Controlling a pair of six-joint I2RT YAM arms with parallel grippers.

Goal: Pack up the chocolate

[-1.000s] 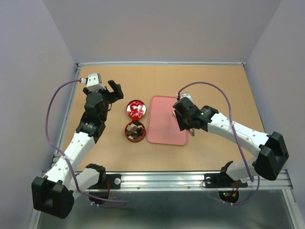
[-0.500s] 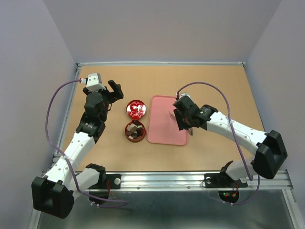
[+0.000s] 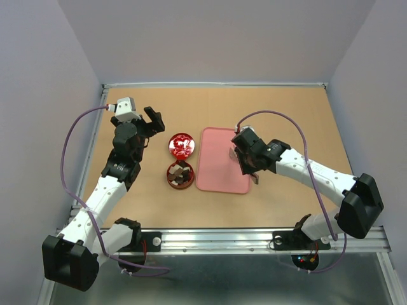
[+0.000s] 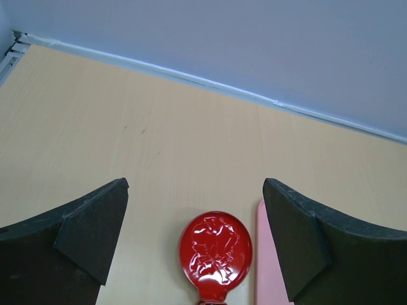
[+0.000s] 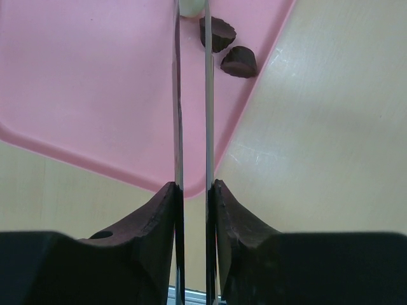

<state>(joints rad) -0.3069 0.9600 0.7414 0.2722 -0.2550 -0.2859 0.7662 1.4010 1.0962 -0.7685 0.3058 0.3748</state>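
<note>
R gripper blades have drawn nearly together and now seem to pinch a cream choc near the right edge of the pink tray, two dark chocs just beside it. Pick prob. made; other pieces sit in red tin left of tray. L gripper spread wide, farther left.

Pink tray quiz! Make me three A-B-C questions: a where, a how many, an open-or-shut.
1. The red lid lies: A on the table beside the pink tray; B on the tray; C in a gripper.
2. Count the dark chocolates showing on the tray, right wrist view: A none; B two; C five.
3. The left gripper is: A open; B shut on the lid; C shut on chocolate.
A: it rests on bare wood next to the tray. B: two brown pieces near the tray's edge. A: fingers wide apart, nothing between.
</note>
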